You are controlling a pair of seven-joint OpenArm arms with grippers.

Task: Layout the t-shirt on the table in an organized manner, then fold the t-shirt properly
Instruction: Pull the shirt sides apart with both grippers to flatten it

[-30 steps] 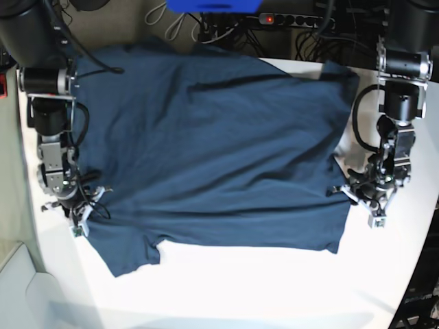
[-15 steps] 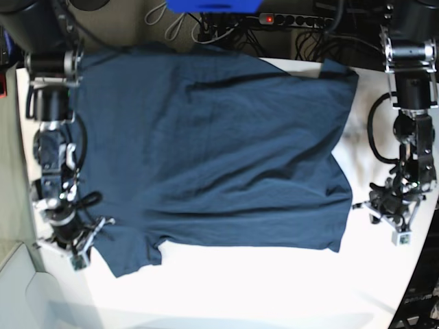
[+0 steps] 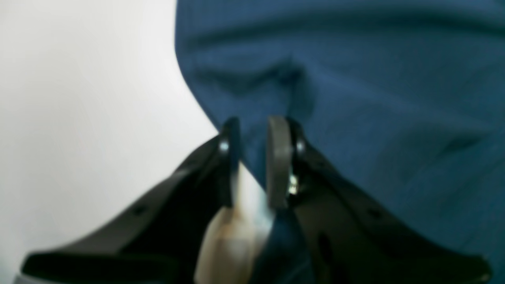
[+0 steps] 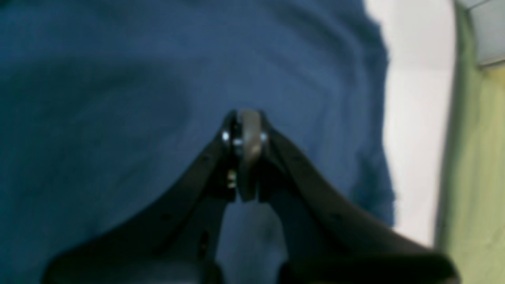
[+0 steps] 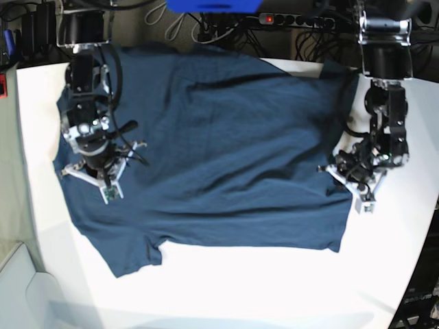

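The dark navy t-shirt [image 5: 219, 151] lies spread over the white table [image 5: 240, 288], with a sleeve at the lower left. My right gripper [image 5: 108, 193] hangs over the shirt's left part. In the right wrist view its jaws [image 4: 242, 157] are shut together above the cloth [image 4: 118, 98], with nothing showing between them. My left gripper [image 5: 360, 199] sits at the shirt's right edge. The left wrist view shows that gripper [image 3: 254, 157] with a narrow gap between its jaws, right over the border between the cloth [image 3: 375, 98] and the bare table [image 3: 79, 98].
A power strip [image 5: 295, 19] with a red light, cables and a blue object [image 5: 212, 5] lie behind the table's far edge. The tabletop curves away at the lower right [image 5: 415, 267]. A pale grey bin [image 5: 20, 288] stands at the lower left.
The right arm swung up from the table's left edge onto the shirt's left part. The left arm moved out from the shirt's right edge, then came back to it. The shirt stayed put.
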